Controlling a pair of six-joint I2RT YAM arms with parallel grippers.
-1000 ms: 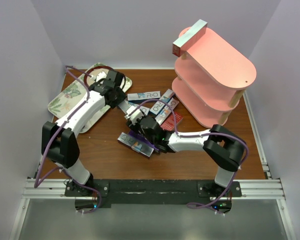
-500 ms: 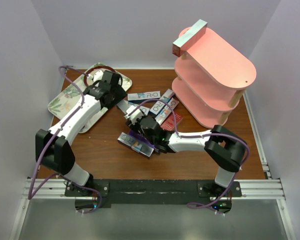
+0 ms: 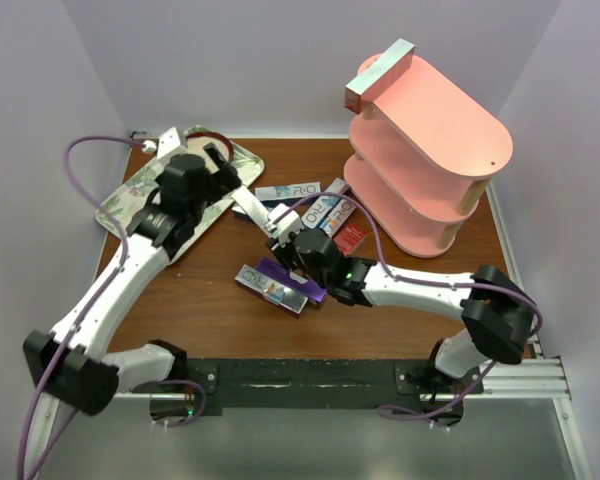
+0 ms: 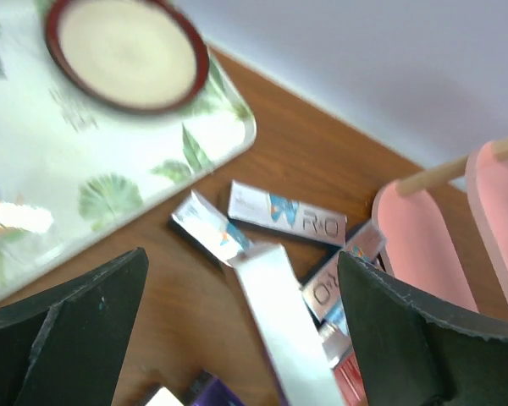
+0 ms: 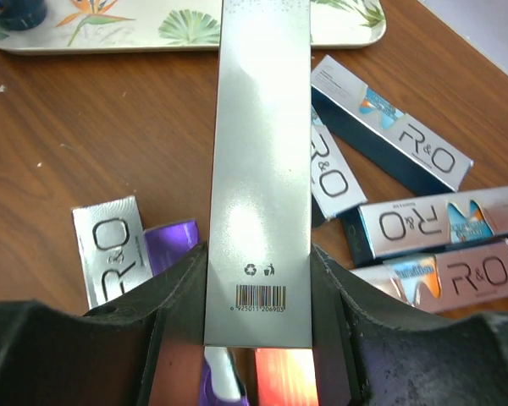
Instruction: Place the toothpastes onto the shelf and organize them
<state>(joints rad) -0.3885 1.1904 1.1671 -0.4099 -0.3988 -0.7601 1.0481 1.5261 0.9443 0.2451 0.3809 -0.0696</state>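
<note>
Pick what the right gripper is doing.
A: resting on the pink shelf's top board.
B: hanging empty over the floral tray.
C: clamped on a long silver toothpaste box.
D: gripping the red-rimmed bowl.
C: in the right wrist view the right gripper squeezes the silver toothpaste box from both sides, barcode face up.

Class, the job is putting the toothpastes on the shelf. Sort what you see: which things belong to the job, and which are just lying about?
Belongs to the job:
- pink shelf
- grey box on its top tier
- silver box held in the right gripper
- loose toothpaste boxes

Just lying about:
- leaf-patterned tray
- red-rimmed dish on it
</note>
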